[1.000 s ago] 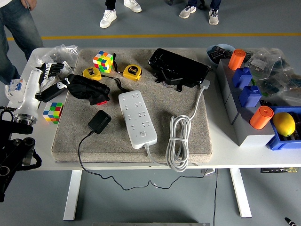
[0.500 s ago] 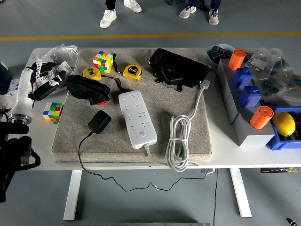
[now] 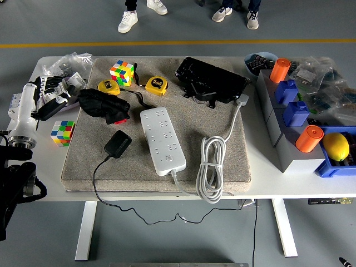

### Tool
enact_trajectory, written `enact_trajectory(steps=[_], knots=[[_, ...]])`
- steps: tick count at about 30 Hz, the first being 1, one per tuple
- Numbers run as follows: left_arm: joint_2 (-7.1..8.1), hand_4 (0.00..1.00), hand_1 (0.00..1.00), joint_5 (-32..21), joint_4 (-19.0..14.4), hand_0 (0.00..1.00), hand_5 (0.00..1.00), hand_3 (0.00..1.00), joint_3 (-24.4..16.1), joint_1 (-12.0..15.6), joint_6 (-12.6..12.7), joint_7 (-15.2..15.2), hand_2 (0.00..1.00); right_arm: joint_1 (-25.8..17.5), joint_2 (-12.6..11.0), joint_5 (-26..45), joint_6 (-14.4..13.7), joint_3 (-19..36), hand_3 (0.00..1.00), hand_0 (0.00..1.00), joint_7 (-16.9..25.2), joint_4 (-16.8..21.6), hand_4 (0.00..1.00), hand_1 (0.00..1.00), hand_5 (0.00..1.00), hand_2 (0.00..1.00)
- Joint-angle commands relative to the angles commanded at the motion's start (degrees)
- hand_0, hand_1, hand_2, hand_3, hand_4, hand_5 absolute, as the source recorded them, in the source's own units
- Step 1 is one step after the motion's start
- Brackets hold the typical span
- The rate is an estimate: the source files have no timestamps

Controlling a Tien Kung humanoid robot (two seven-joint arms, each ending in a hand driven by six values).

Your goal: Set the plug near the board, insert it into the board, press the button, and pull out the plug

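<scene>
The black plug adapter (image 3: 117, 143) lies on the grey mat (image 3: 222, 122), left of the white power strip (image 3: 162, 140). Its thin black cable (image 3: 111, 203) runs off the mat's front edge and hangs below the table. The strip's button (image 3: 168, 162) is at its near end. My left hand (image 3: 49, 93), on a white forearm, hovers over the table's left edge, well left of the plug. Its fingers are relaxed and hold nothing. The right arm is out of view.
On the mat lie a black pouch (image 3: 104, 105), two yellow tape measures (image 3: 156, 85), a Rubik's cube (image 3: 122, 72), a black case (image 3: 211, 80) and the strip's coiled white cord (image 3: 212, 169). A second cube (image 3: 62, 133) sits near my left hand. Grey and blue bins (image 3: 295, 119) stand at right.
My left hand has drawn back to the left, away from the black pouch and the mat. The person at the top left has gone out of view.
</scene>
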Motion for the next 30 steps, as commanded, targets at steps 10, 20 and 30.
enact_trajectory(steps=[10, 20, 30], knots=[[-0.23, 0.873, 0.701, -0.26, 0.13, 0.693, 0.441, 0.613, -0.08, 0.53, -0.09, 0.12, 0.674, -0.27, -0.01, -0.12, -0.09, -0.21, 0.552, 0.61, -0.08, 0.02, 0.998, 0.63, 0.466, 0.647], [-0.5, 0.873, 0.701, -0.45, -0.65, 0.692, 0.441, 0.612, 0.38, 0.46, -0.31, 0.28, 0.674, -0.25, 0.22, -0.25, -0.17, 0.24, 0.552, 0.611, -0.28, 0.06, 0.998, 0.63, 0.466, 0.647], [-0.85, 0.872, 0.699, -0.67, -0.8, 0.687, 0.445, 0.612, 1.0, 0.39, -0.29, 0.42, 0.674, -0.55, 0.67, -0.37, -0.27, 0.74, 0.553, 0.611, -0.38, -0.13, 0.998, 0.63, 0.467, 0.647]])
